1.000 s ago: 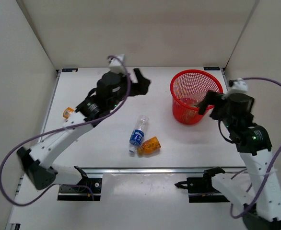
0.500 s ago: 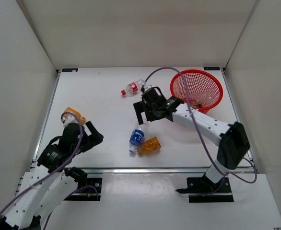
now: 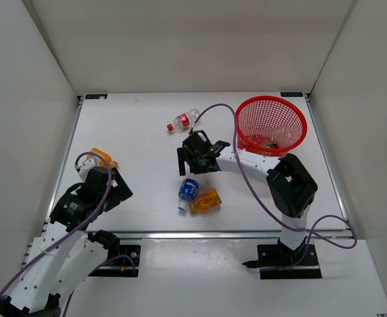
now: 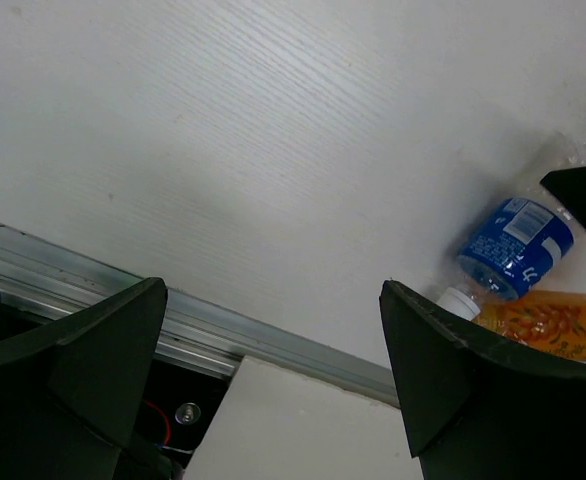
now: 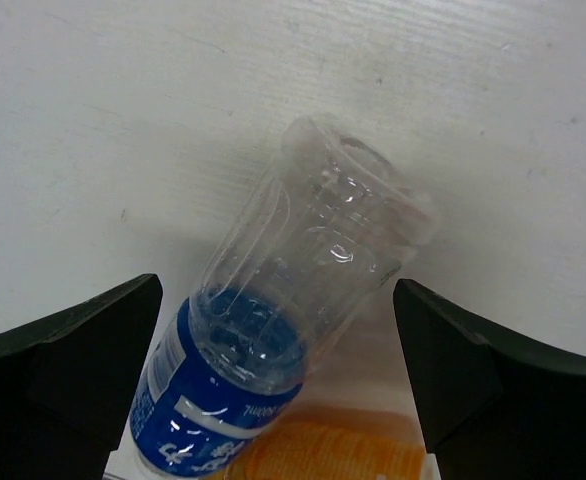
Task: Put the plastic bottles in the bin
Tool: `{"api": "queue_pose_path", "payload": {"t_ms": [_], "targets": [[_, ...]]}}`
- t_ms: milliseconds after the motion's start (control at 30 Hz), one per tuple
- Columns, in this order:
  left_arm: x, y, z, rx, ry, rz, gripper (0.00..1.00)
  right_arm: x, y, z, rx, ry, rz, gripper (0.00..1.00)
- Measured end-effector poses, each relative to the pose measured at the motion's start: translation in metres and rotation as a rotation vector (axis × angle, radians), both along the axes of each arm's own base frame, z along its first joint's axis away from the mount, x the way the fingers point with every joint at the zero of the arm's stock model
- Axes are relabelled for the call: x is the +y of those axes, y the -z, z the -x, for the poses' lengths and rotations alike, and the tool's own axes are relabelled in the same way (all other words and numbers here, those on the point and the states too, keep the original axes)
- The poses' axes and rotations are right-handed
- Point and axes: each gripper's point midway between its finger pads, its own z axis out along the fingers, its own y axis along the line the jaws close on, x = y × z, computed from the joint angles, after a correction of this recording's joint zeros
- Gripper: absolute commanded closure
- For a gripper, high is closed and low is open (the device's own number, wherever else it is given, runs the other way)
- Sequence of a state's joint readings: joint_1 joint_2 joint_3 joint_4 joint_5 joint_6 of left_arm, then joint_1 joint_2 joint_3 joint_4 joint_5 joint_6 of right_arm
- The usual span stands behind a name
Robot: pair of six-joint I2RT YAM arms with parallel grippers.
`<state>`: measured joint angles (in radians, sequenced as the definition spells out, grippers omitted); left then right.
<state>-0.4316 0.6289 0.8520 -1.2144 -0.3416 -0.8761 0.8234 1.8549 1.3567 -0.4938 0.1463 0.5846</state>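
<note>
A blue-label clear bottle [image 3: 189, 190] lies at mid-table beside an orange bottle [image 3: 207, 200]. My right gripper [image 3: 195, 168] hangs open just behind and above them. In the right wrist view its jaws [image 5: 278, 375] straddle the blue-label bottle [image 5: 273, 340] without touching, with the orange bottle [image 5: 338, 455] below. A red-label bottle [image 3: 183, 119] lies further back. Another orange bottle [image 3: 101, 157] lies at the left, beside my open, empty left gripper [image 3: 121, 185]. The red mesh bin [image 3: 298, 119] at the back right holds a clear bottle [image 3: 277, 138].
The left wrist view looks over the table's near edge with its aluminium rail [image 4: 273, 340], and shows the blue-label bottle [image 4: 513, 245] and the orange bottle [image 4: 553, 325] at the right. White walls close the table on three sides.
My left arm has pulled back from the table's back centre to the near left. My right arm has swung from beside the bin to over the blue-label bottle. The red-label bottle now shows.
</note>
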Motion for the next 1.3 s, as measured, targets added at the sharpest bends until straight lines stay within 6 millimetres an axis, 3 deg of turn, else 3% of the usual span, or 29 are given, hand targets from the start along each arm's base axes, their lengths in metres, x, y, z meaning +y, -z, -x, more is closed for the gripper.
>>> {"api": "queue_pose_path", "payload": {"t_ms": [100, 200, 233, 267, 433, 500, 567, 633, 700, 800, 867, 933, 1000, 1067, 1167, 1233, 1300], "targets": [[0.008, -0.013, -0.006, -0.030, -0.032, -0.026, 0.01, 0.003, 0.018, 0.004, 0.026, 0.025, 0.001, 0.06], [0.015, -0.024, -0.010, -0.065, -0.065, -0.042, 0.02, 0.002, 0.033, 0.007, 0.050, 0.049, -0.002, 0.22], [0.017, -0.026, -0.011, -0.072, -0.075, -0.048, 0.01, 0.003, 0.035, 0.007, 0.051, 0.057, -0.012, 0.32], [0.019, -0.027, -0.012, -0.077, -0.082, -0.054, 0.02, 0.004, 0.035, 0.006, 0.050, 0.060, -0.019, 0.43], [0.026, -0.028, -0.019, -0.088, -0.113, -0.083, 0.01, 0.010, 0.028, -0.004, 0.025, 0.064, -0.051, 0.62], [0.028, -0.028, -0.023, -0.088, -0.120, -0.099, 0.01, 0.018, 0.015, -0.013, 0.011, 0.051, -0.084, 0.71], [0.031, -0.028, -0.027, -0.087, -0.133, -0.110, 0.01, 0.028, -0.010, -0.027, -0.017, 0.027, -0.132, 0.71], [0.033, -0.027, -0.032, -0.088, -0.148, -0.118, 0.02, 0.040, -0.051, -0.050, -0.087, 0.000, -0.194, 0.71], [0.034, -0.026, -0.039, -0.090, -0.159, -0.125, 0.01, 0.049, -0.102, -0.073, -0.191, -0.030, -0.247, 0.70], [0.033, -0.024, -0.051, -0.089, -0.166, -0.124, 0.01, 0.038, -0.183, -0.095, -0.365, -0.051, -0.300, 0.70], [0.029, -0.023, -0.063, -0.098, -0.160, -0.119, 0.01, 0.012, -0.234, -0.098, -0.477, -0.048, -0.317, 0.71], [0.026, -0.020, -0.071, -0.096, -0.155, -0.119, 0.01, -0.030, -0.280, -0.103, -0.595, -0.005, -0.307, 0.69], [0.025, -0.015, -0.079, -0.092, -0.150, -0.118, 0.01, -0.086, -0.320, -0.112, -0.730, 0.088, -0.255, 0.69], [0.025, -0.011, -0.082, -0.092, -0.152, -0.119, 0.01, -0.146, -0.345, -0.119, -0.838, 0.202, -0.165, 0.63], [0.028, -0.003, -0.082, -0.080, -0.158, -0.124, 0.01, -0.213, -0.351, -0.128, -0.914, 0.335, -0.020, 0.60], [0.031, 0.002, -0.081, -0.071, -0.164, -0.129, 0.02, -0.243, -0.333, -0.136, -0.906, 0.387, 0.089, 0.52], [0.034, 0.003, -0.081, -0.065, -0.175, -0.132, 0.01, -0.259, -0.304, -0.141, -0.854, 0.400, 0.170, 0.41]]}}
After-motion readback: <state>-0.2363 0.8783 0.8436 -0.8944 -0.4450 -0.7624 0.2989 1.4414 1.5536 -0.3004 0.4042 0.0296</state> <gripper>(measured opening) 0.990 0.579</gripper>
